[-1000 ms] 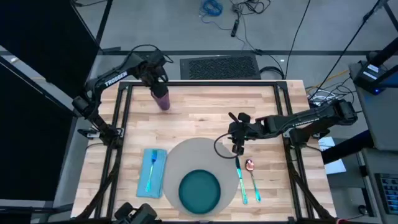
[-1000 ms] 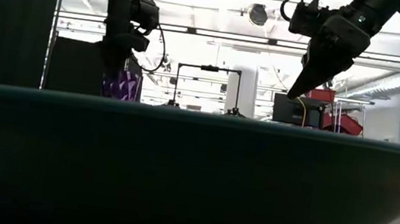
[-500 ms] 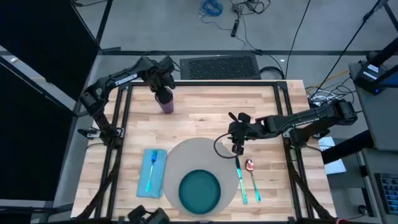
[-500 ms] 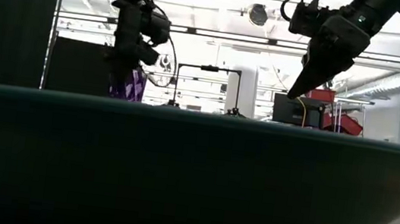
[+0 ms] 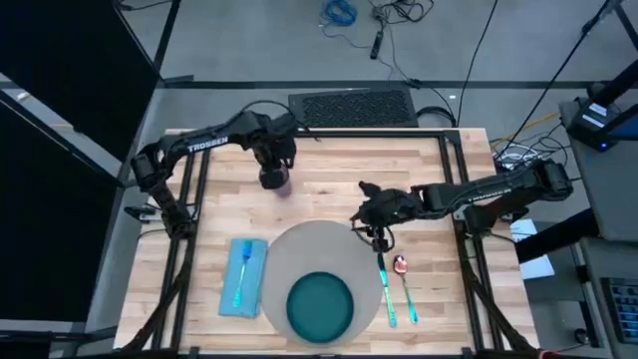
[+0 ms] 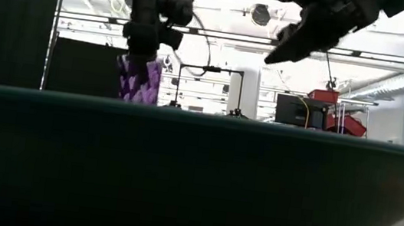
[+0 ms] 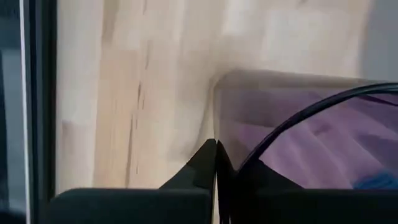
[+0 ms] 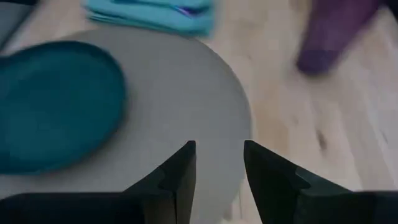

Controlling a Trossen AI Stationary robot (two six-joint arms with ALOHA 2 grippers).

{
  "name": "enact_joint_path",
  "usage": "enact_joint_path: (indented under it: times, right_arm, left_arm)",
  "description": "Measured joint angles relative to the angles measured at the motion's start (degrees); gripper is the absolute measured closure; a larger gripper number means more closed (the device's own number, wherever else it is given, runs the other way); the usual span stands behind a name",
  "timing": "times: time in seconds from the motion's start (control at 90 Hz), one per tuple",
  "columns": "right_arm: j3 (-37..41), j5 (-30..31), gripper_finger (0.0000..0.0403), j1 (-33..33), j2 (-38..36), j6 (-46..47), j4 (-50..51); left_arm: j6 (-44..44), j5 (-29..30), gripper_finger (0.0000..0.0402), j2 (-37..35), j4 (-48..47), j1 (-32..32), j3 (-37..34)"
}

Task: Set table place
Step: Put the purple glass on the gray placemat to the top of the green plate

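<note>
One second on, our left gripper, pinching the purple cup, has carried it toward the mat; our right gripper, spread, hovers above the counter nearby.

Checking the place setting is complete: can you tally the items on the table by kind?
Mat: 1
Plate: 1
Napkin: 1
Cup, held by the left gripper: 1
Cutlery: 3, a fork on the napkin, a knife and a spoon
Total: 7
</note>
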State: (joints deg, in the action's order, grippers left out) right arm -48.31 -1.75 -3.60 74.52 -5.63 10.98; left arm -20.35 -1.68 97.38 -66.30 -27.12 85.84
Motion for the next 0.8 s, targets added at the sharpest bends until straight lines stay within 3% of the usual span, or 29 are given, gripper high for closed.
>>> enact_joint_path:
  times: [0.244, 0.522, 0.7, 0.8]
  right_arm:
    - [-8.3, -1.3, 0.0282, 0.6, 0.3, -7.2, 0.1]
    - [-18.0, -1.7, 0.0282, 1.8, 6.1, -13.1, 6.8]
    - [-27.8, -2.9, 0.0282, 1.4, 15.0, -15.4, 16.6]
    - [-33.0, -2.9, 0.0282, 0.6, 17.9, -16.5, 20.8]
  left_arm:
    - [0.2, -8.9, 0.0401, -0.1, 6.4, 3.8, 5.5]
    - [2.0, -15.5, 0.0401, 0.1, 4.3, 7.1, 6.5]
    - [1.8, -15.7, 0.0401, 3.1, 2.4, 9.5, 6.5]
    - [0.5, -11.7, 0.0401, 4.4, -1.9, 10.8, 6.7]
